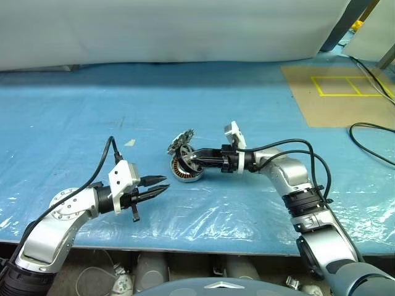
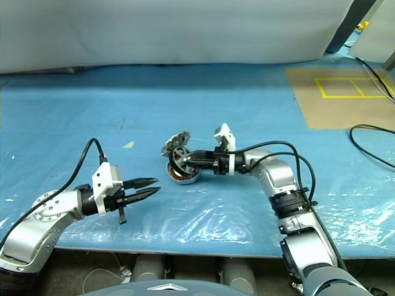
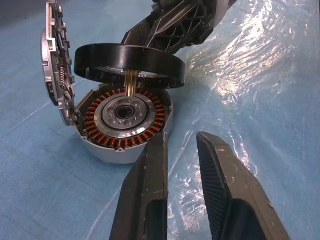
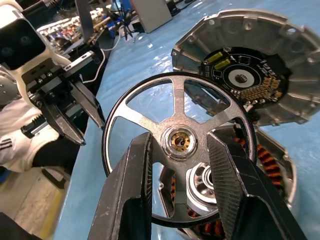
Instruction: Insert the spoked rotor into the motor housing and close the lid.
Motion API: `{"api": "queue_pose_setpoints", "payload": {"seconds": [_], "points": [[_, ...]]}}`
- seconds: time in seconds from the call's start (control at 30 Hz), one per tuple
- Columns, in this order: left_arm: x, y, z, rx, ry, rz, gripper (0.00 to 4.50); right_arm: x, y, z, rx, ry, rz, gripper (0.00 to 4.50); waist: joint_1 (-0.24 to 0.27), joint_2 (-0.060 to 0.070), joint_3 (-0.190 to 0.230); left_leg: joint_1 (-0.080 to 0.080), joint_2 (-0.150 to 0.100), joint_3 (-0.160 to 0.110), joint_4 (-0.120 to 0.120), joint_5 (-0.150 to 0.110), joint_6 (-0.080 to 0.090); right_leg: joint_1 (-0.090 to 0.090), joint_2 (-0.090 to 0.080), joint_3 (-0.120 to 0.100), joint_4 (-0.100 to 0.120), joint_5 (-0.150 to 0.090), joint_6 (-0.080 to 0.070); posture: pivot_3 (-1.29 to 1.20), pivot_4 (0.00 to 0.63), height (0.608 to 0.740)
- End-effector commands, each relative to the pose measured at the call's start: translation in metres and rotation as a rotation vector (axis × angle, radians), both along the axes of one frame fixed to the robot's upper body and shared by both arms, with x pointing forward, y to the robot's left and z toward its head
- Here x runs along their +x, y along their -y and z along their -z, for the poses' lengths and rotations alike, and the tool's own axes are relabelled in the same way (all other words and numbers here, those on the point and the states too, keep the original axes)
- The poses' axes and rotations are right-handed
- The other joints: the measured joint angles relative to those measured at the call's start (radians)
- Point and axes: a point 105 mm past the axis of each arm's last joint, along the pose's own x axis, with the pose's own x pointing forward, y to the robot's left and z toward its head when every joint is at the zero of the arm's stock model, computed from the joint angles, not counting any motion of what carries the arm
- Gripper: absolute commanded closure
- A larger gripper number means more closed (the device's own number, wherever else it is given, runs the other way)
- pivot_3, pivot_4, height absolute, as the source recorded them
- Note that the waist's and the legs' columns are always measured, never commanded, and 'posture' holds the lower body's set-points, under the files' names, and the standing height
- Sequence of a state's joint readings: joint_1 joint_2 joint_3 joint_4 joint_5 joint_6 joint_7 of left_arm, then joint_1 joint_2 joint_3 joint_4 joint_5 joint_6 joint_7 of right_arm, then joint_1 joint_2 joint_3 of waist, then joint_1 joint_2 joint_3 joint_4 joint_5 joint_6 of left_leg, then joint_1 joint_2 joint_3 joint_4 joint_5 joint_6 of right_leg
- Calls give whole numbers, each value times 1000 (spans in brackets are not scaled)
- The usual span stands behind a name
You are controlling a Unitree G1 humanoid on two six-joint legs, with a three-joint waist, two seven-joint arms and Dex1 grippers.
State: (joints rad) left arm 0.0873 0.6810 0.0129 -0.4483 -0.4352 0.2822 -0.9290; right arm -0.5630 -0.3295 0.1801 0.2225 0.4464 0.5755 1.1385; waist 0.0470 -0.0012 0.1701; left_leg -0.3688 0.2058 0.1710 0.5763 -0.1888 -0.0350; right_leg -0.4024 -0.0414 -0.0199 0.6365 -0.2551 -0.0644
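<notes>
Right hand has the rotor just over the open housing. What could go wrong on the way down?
1. The spoked rotor hangs above the motor housing, its brass shaft near but not in the centre bore; a slight offset or tilt could jam it on the copper windings.
2. The lid stands open beside the rotor's rim and could be knocked.
3. The right hand pinches only the spokes; the rotor might slip.

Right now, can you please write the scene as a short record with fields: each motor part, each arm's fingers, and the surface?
rotor: flat silver-spoked rotor with dark rim, held tilted just above the housing
housing: round grey metal motor housing with copper windings, open, on the sheet
lid: grey metal lid, standing open at the housing's edge
right fingers: right gripper, shut on the rotor
left fingers: left gripper, nearly closed, holding nothing, beside the housing
surface: blue plastic sheet
</notes>
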Motion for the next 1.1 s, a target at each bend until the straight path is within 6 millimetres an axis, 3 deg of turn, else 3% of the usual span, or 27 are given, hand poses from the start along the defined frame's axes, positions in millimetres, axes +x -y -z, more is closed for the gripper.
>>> {"api": "queue_pose_setpoints", "payload": {"seconds": [0.03, 0.23, 0.43, 0.83, 1.1], "points": [[-3, 3, -7, -6, 31, 16, 3542, 6, -5, -2, 19, 5, 24, 3273, 0, 0, 0, 0, 0, 0, 0, 0, 0, 0, 0, 0, 0, 0, 0, 0, 150, 740], [-4, 3, -6, -3, 30, 17, 3542, 15, 6, 5, -1, -12, 77, 3273, 0, 0, 0, 0, 0, 0, 0, 0, 0, 0, 0, 0, 0, 0, 0, 0, 150, 740], [-5, 3, -5, -6, 25, 18, 3542, 13, 16, -6, 12, 13, 77, 3273, 12, 0, 0, 0, 0, 0, 0, 0, 0, 0, -1, 0, 0, 0, 0, 0, 150, 740], [-5, 7, -1, -12, 15, 34, 3542, -4, 10, -38, 51, 97, 5, 3273, 20, 0, 0, 0, 0, 1, -1, 0, 0, -1, 0, 0, -1, 0, 0, 0, 150, 740], [-5, 8, 2, -10, 12, 39, 3542, 12, 31, -9, -35, 47, 109, 3273, 21, 0, 0, 0, 0, 1, -1, 0, 0, 0, 0, 0, -1, 0, 0, 0, 150, 740]]}}
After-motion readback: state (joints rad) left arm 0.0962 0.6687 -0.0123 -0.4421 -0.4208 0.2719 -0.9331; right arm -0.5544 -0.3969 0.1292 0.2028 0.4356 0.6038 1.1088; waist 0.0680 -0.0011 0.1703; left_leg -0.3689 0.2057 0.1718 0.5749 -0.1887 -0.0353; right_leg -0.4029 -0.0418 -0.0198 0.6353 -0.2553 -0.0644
